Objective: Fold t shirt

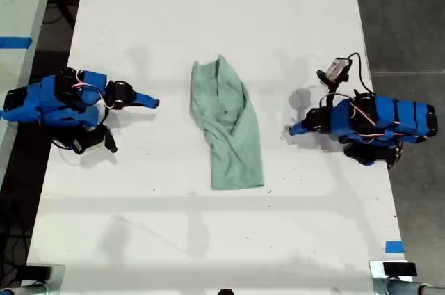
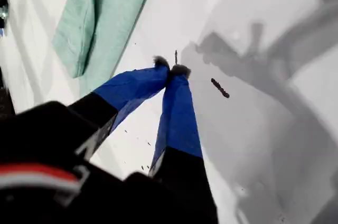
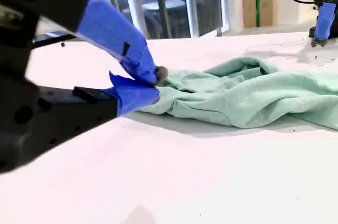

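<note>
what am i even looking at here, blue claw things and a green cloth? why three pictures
These are two small blue robot arms, one at the exterior view's left and one at its right, standing on a white table. That first picture comes from a camera looking straight down. The other two come from small cameras, one riding on each arm's claw, so each looks along its own claw. Between the arms lies a pale green t shirt, wrinkled and loosely folded into a long strip. My first gripper is shut with its tips together over bare table. My second gripper also looks shut, low by the shirt. Neither holds anything. My first gripper is the one at the exterior view's right, my second the one at its left.
</note>
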You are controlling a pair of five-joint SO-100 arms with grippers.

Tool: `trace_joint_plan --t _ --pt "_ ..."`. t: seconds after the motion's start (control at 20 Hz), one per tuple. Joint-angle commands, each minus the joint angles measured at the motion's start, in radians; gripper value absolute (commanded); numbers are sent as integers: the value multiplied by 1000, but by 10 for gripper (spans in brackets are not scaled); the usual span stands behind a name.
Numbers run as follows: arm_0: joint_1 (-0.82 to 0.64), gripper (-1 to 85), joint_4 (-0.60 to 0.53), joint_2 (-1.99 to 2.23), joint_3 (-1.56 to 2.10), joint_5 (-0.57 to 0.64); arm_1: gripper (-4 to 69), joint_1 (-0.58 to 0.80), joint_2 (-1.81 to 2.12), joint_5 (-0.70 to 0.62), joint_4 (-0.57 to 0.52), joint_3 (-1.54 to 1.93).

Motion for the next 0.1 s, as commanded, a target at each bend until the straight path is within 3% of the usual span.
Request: trace_joint_plan --t 0.0,0.05 --pt "-11 -2 5 6 6 -23 18 11 12 11 20 46" --pt "-12 -2 5 6 6 -23 18 11 12 11 20 46"
